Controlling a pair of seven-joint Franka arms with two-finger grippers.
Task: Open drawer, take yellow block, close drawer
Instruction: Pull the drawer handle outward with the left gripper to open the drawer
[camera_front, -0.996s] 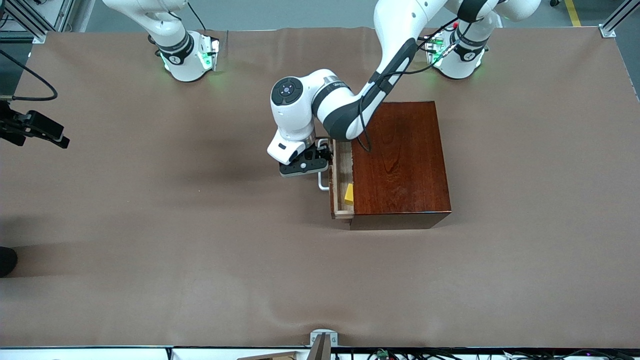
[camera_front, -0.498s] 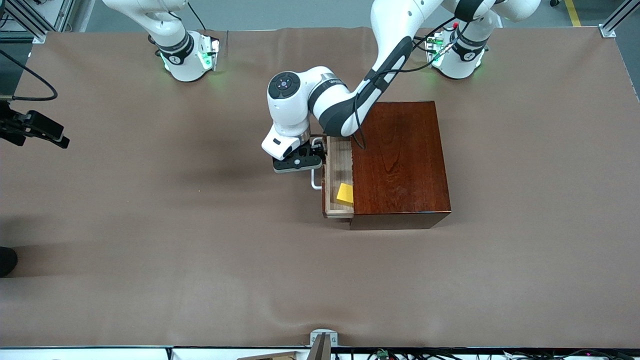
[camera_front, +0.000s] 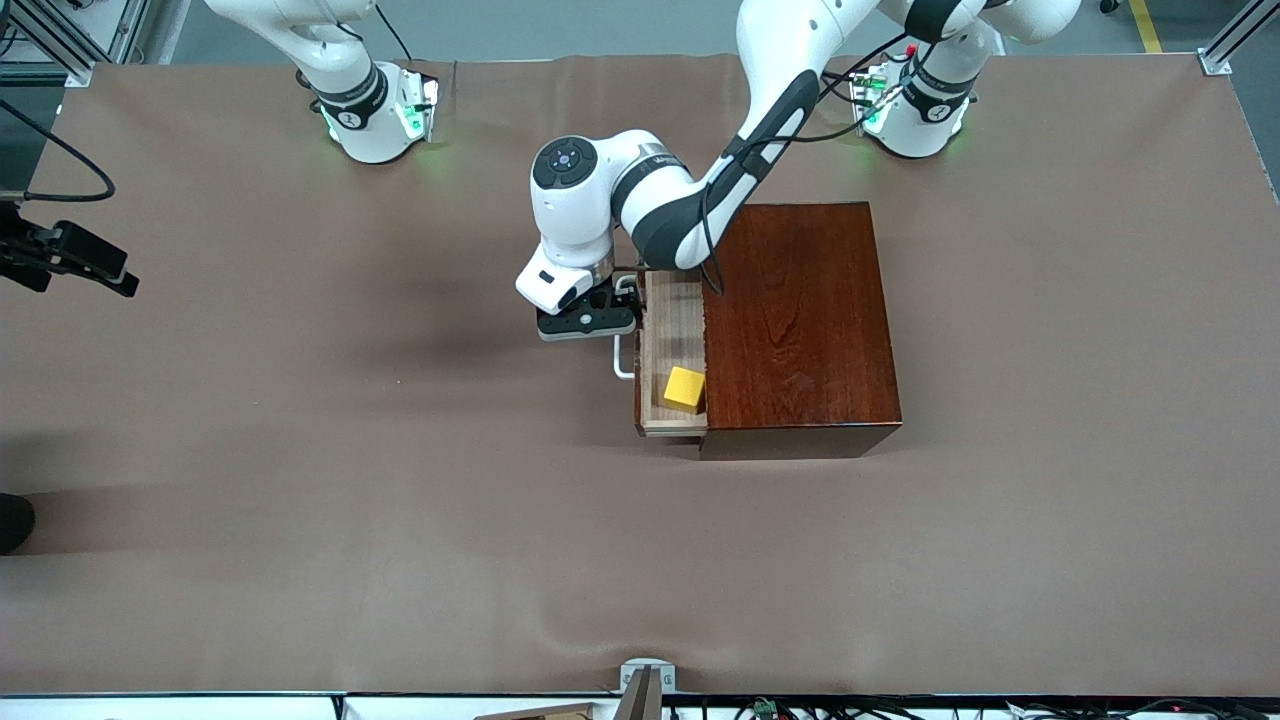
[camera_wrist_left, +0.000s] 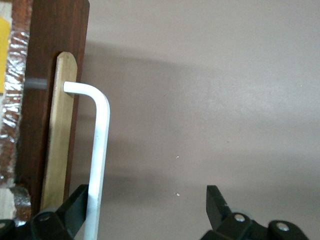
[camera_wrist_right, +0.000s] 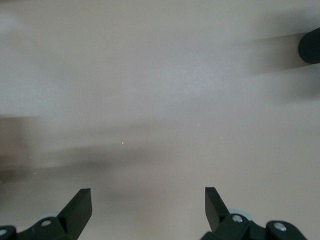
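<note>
The drawer (camera_front: 672, 355) stands partly pulled out of the dark reddish-brown wooden box (camera_front: 800, 320), sliding out toward the right arm's end of the worktop (camera_front: 300, 450). Its pale-wood tray is open to view from above, and the yellow block (camera_front: 685, 388) lies inside it, in the corner nearest the front camera and close to the box's edge. The white bar handle (camera_wrist_left: 98, 150) sticks out from the drawer's front panel. The left tool (camera_front: 588, 320) is down at that handle, at its end farther from the front camera; in the left wrist view its fingers (camera_wrist_left: 75, 210) stand wide apart, with one of them hooked just inside the bar, between the bar and the drawer front, and the other well clear of it over the bare worktop. The fingers do not clamp the handle. The right arm waits at its own end of the worktop; the right tool (camera_wrist_right: 147, 207) hangs over bare worktop with its fingers spread wide and nothing between them.
</note>
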